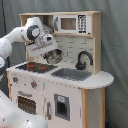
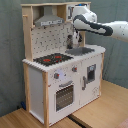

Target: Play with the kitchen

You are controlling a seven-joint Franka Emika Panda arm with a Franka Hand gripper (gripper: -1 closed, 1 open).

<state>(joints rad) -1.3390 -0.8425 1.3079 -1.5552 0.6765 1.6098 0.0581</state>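
Observation:
The kitchen (image 1: 75, 100) (image 2: 40, 85) is a white and light-wood toy with a black-red hob (image 1: 36, 66) (image 2: 52, 59), a silver sink (image 1: 72, 74) (image 2: 81, 50), a black faucet (image 1: 83, 60), an oven door (image 2: 64, 95) and a grey hood (image 2: 48, 20). My gripper (image 1: 48, 47) (image 2: 76, 34) hangs over the counter in front of the pegboard back. It is shut on a silver pot (image 1: 54, 56) (image 2: 75, 41), which is tilted in the air between hob and sink.
A toy microwave (image 1: 74, 23) sits on the upper shelf. The white arm (image 2: 107, 27) reaches in over the sink side. Another white robot part (image 1: 15, 117) fills the first exterior view's lower left. The kitchen stands on wooden boards (image 2: 102, 112) before a grey curtain.

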